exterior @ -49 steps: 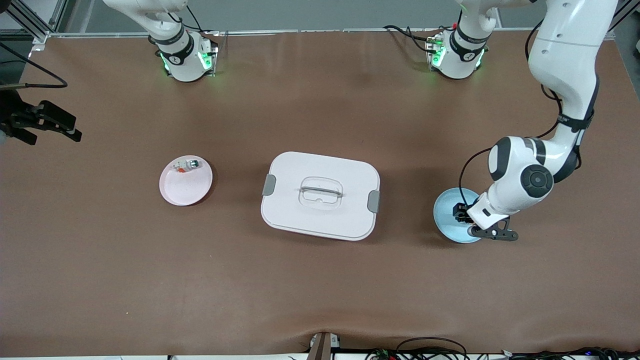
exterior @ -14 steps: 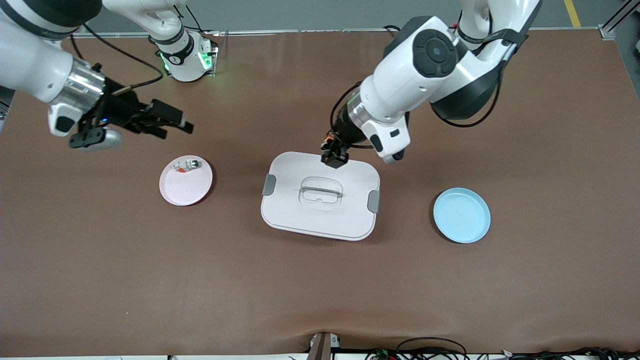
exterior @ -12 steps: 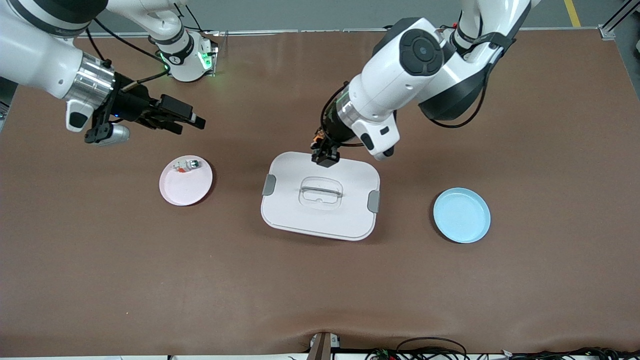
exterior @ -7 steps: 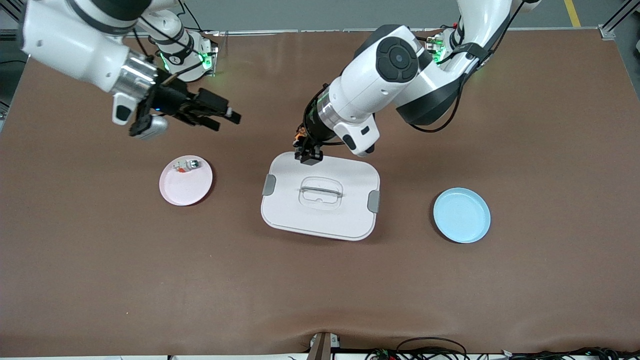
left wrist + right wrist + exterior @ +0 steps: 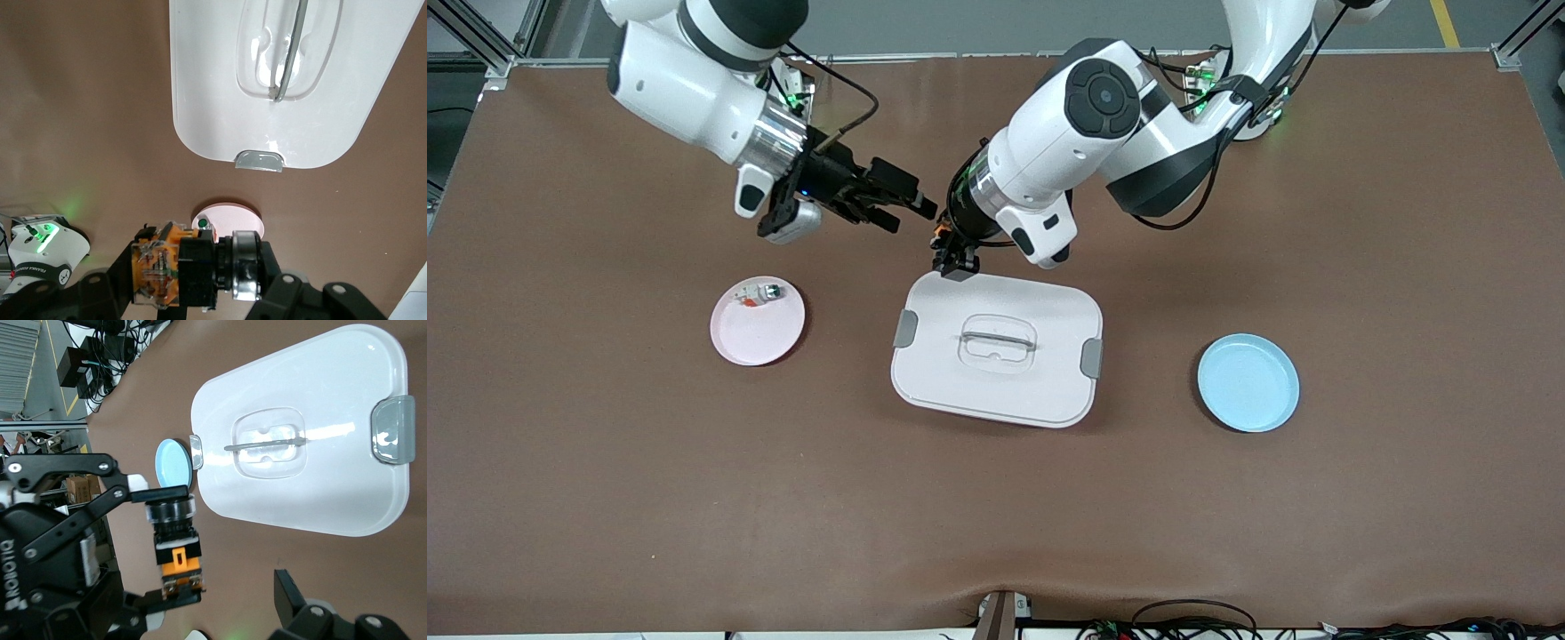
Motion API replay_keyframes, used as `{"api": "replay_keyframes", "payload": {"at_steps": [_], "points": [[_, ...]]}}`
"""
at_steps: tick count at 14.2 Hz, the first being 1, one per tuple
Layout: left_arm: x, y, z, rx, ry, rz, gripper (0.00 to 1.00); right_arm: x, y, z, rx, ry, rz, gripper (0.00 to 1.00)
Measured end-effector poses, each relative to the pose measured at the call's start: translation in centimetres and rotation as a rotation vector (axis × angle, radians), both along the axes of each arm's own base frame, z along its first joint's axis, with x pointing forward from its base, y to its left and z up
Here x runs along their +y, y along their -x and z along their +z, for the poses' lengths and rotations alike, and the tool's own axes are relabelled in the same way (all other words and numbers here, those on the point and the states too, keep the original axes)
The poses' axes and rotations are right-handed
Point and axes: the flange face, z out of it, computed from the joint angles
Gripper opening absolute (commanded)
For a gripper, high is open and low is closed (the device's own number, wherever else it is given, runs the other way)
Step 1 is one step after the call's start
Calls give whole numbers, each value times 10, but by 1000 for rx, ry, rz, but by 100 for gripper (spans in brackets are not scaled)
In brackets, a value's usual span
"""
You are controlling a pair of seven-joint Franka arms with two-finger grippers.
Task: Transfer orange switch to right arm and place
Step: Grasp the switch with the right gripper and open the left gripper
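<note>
Both arms have swung in over the counter and now nearly meet above the strip just past the white lidded box, on the robots' side of it. That is the big change: a few seconds ago your left arm was down at the blue plate, at its own end of the counter, and that plate now lies bare.

The left gripper has travelled from there to hang over the box's edge nearest the robots, clamped on the orange switch — black collar and orange body sit squarely between its fingers. Your right gripper has closed in from its own end and sits just beside the switch, jaws spread wide, nothing in them.

So the pickup looks done and the handover is set up but not made. The pink plate, carrying a small white-and-clear part, has not moved — probably your drop spot.
</note>
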Motion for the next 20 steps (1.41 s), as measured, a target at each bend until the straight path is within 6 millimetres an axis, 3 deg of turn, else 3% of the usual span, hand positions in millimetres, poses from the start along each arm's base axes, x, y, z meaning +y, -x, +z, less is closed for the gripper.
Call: {"api": "replay_keyframes", "payload": {"at_steps": [3, 9, 11, 13, 14, 19, 20], "points": [[0, 0, 0, 1, 0, -1, 0, 2, -5, -14, 6, 9, 4, 100], [0, -1, -5, 7, -3, 0, 0, 12, -8, -18, 21, -40, -23, 98], [-1, -2, -6, 9, -4, 0, 0, 22, -4, -20, 13, -38, -21, 73], [-1, -2, -6, 9, -4, 0, 0, 30, -1, -24, 3, -33, -22, 20], [0, -2, -7, 10, -6, 0, 0, 33, 0, -25, 1, -32, -22, 0], [1, -4, -8, 11, -7, 2, 0, 34, -2, -22, -15, -38, -17, 0], [1, -4, -9, 12, -7, 2, 8, 35, -2, -22, -15, -38, -16, 0]]}}
